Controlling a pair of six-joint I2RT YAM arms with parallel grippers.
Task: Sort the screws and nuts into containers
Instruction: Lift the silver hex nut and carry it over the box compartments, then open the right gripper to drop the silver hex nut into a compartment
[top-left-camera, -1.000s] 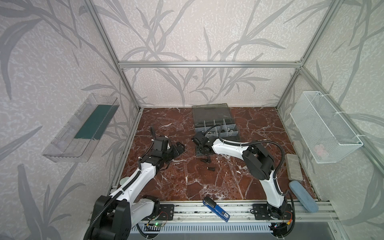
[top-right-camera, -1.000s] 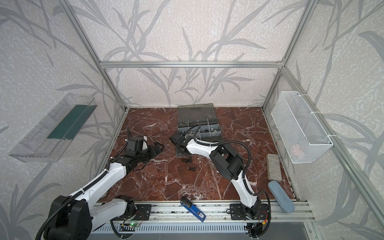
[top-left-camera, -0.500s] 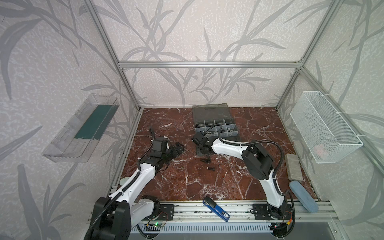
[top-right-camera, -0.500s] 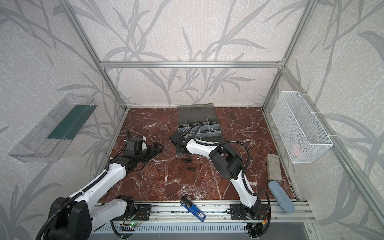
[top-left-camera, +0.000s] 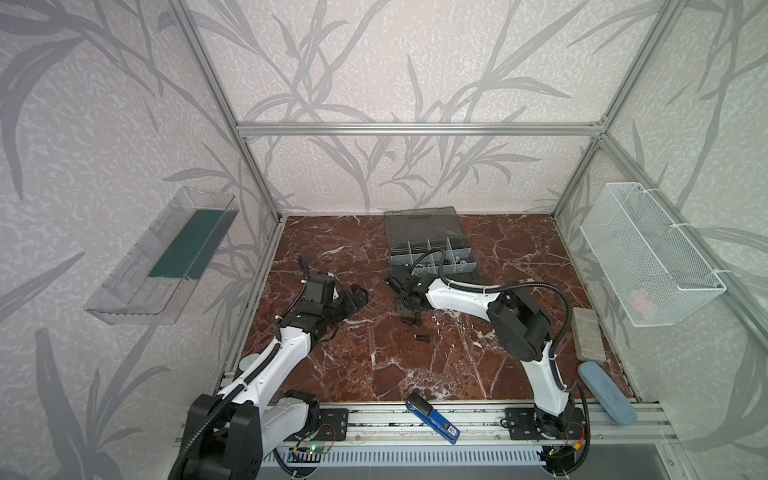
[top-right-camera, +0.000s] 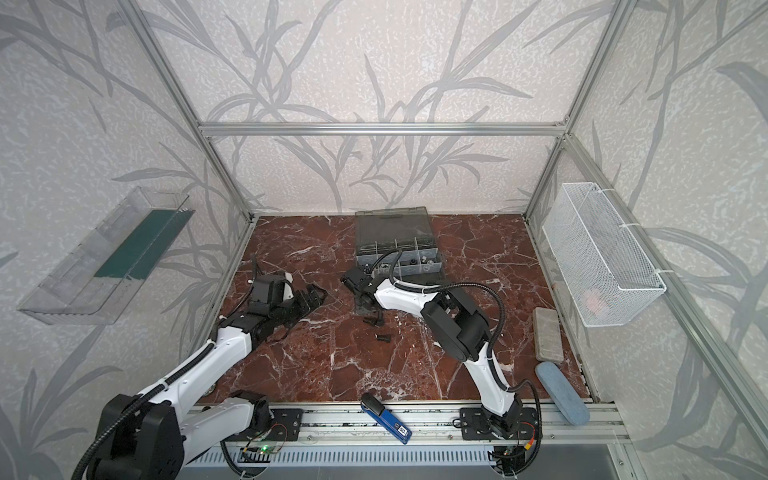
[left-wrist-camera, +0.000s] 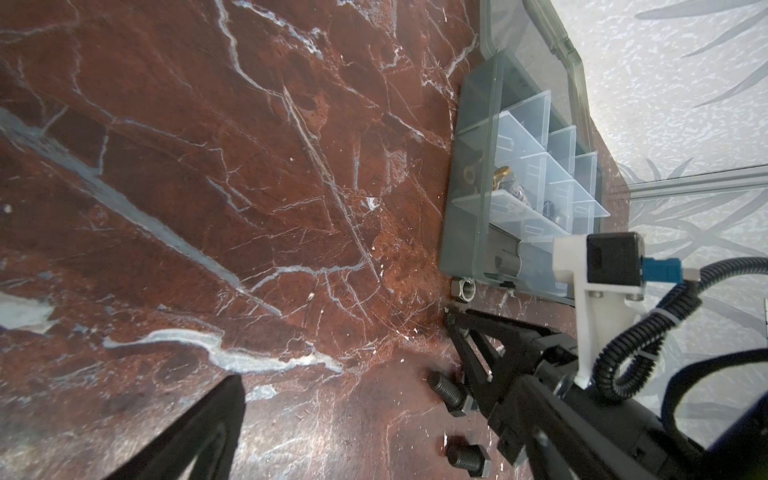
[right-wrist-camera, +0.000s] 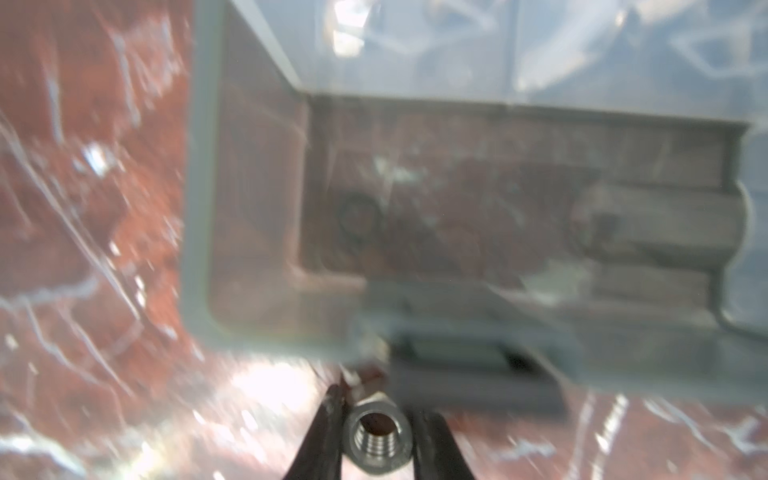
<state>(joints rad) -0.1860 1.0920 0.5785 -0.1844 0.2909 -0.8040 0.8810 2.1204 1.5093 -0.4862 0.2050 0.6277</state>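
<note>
Fingers (right-wrist-camera: 320, 440) of right gripper (right-wrist-camera: 377, 405) stand narrow, pinching shiny threaded silver hex nut (right-wrist-camera: 378, 436), low centre of wrist frame, beside grey translucent plastic organiser case (right-wrist-camera: 195, 208). Step: nut pick-up. Next prob. needs lift & carry into case. Left gripper (top-left-camera: 356, 296) fingers wide; matte black screws (top-left-camera: 411, 321) lie on red marble desk (top-left-camera: 374, 365).

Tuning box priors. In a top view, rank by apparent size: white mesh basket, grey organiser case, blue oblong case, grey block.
1. white mesh basket
2. grey organiser case
3-4. blue oblong case, grey block: near alike; the blue one sits nearer the camera, so unranked.
</note>
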